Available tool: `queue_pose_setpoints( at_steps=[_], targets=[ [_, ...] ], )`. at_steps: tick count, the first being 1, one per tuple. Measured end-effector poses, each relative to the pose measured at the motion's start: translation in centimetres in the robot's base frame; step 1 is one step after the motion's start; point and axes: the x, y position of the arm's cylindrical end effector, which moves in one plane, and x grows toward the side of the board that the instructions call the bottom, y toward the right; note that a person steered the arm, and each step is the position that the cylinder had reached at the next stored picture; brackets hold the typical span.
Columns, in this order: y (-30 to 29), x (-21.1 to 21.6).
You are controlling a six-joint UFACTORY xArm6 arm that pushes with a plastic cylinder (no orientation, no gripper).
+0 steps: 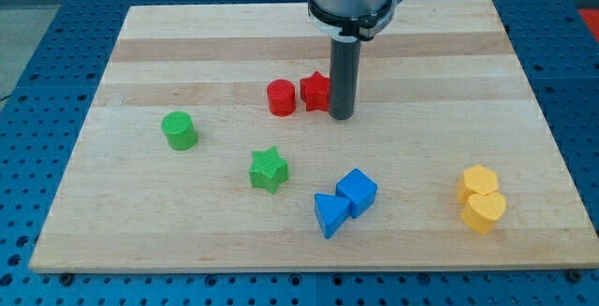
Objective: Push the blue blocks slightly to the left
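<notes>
A blue cube point(357, 192) and a blue triangular block point(328, 214) lie touching each other near the view's bottom, right of centre on the wooden board point(187, 53). My tip point(341, 116) stands well above them in the view, right beside a red star block point(315, 91), on its right side. The blue blocks are apart from my tip.
A red cylinder point(281, 97) sits left of the red star. A green cylinder point(179, 130) is at the left, a green star point(269, 169) left of the blue blocks. Two yellow blocks point(481, 198) lie touching at the bottom right.
</notes>
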Motion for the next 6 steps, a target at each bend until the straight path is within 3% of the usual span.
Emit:
queue_pose_setpoints(
  at_steps=[2, 3, 4, 5, 6],
  targets=[
    [-0.3, 1.8],
    [5.9, 5.3],
    [5.9, 11.4],
    [1.5, 15.5],
    [1.3, 15.8]
  ],
)
